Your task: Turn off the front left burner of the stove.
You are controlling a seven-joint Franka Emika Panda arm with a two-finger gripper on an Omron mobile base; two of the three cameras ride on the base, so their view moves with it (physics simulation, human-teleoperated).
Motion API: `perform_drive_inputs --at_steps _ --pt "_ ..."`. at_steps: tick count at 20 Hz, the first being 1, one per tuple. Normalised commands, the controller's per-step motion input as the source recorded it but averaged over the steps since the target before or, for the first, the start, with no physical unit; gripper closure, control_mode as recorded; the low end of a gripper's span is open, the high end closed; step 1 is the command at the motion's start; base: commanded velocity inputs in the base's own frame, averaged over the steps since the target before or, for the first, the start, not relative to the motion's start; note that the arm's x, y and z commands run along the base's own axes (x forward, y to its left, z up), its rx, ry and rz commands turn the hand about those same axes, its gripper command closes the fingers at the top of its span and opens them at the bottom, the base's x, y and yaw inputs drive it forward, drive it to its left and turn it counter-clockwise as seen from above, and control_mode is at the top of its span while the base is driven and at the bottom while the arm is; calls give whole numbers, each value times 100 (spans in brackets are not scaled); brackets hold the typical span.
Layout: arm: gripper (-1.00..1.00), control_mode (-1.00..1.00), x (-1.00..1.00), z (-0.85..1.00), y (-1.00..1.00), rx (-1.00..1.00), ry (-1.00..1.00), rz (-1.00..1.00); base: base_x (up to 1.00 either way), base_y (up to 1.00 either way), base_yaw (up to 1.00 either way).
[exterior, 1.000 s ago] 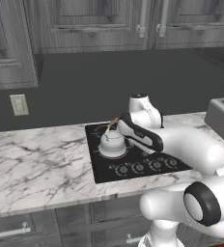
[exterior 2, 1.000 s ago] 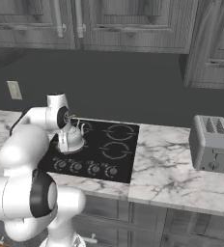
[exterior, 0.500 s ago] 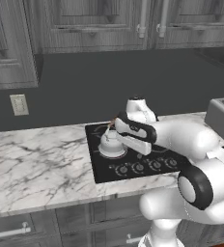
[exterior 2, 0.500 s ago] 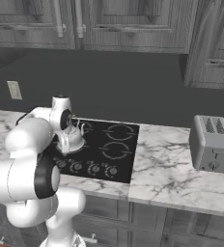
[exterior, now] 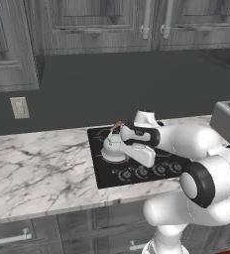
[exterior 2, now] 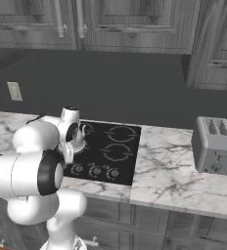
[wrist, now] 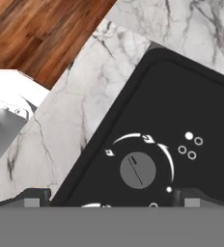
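Note:
The stove (exterior: 100, 167) is a black glass cooktop set in the marble counter, with a row of knobs (exterior: 159, 170) along its front. A silver kettle (exterior: 113, 148) stands on its left side and hides most of the front left burner. My gripper (exterior: 144, 159) hangs low just right of the kettle, over the left end of the knob row. In the hand view the gripper (wrist: 113, 200) is open, its fingertips (wrist: 33, 198) wide apart, and a grey round knob (wrist: 138, 170) with white marks lies between and just ahead of them. Nothing is held.
A grey toaster (exterior 2: 213, 144) stands on the counter right of the stove (exterior 2: 127, 162). Both right burners (exterior 2: 117, 152) lie bare. The counter's front edge and wooden floor (wrist: 36, 29) show beyond the knob. Cabinets hang above a dark backsplash.
The hand has come down and forward from beside the kettle's top toward the left end of the knob row. The kettle has not moved.

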Motion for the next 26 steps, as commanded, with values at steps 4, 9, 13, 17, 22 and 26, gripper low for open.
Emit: perform_drive_inputs --at_steps 4,9,13,17,22,26 --pt "-100 -100 10 -29 1 0 0 0 0 0 0" --pt "-100 -100 9 -26 3 -2 0 0 0 0 0" --pt "-100 -100 0 -16 2 -2 0 0 0 0 0" --pt "-100 -100 0 -4 13 -2 0 0 0 0 0" --pt "-100 -100 0 -4 13 -1 0 0 0 0 0" --pt "-100 -100 0 -16 22 -4 0 0 0 0 0"
